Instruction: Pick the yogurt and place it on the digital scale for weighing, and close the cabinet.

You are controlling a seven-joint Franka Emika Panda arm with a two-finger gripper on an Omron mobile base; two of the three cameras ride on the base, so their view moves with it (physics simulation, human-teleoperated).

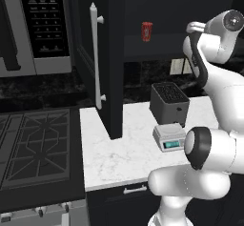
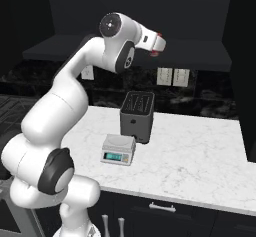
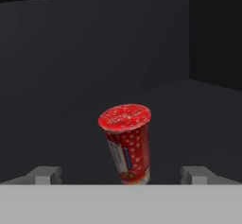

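Two pale fingertips (image 3: 46, 175) are seen at the bottom of the hand view, set wide apart and gripping nothing; the gripper (image 3: 123, 176) is spread, with the yogurt (image 3: 126, 142) standing between and just beyond the tips.

Yogurt: a red cup, tapered toward its base, with a wider round lid speckled in pale dots and a pale label panel with a blue mark down one side. It appears tilted in the hand view, which rolls with the hand. It stands on the dark shelf inside the cabinet (image 1: 112, 53).

Left base view: the yogurt (image 1: 147, 31) is shown as a small red item on the cabinet shelf, above the counter (image 1: 119, 158). The cabinet's left door stands open, edge-on, with a long silver bar handle (image 1: 96, 53). A microwave (image 1: 40, 25) and a stove (image 1: 35, 146) are recorded at the left, and a drawer (image 1: 136, 190) under the counter.

Right base view: the arm reaches up to the shelf, and the gripper (image 2: 156, 45) is largely hidden behind the wrist. Wall sockets (image 2: 172, 76) are visible on the backsplash.

Digital scale (image 1: 169, 137): pale grey, square, teal display lit, platform bare; it sits on the white marble counter just in front of the black toaster (image 1: 168, 103).

Toaster: slots on top; whether anything is in them cannot be told.
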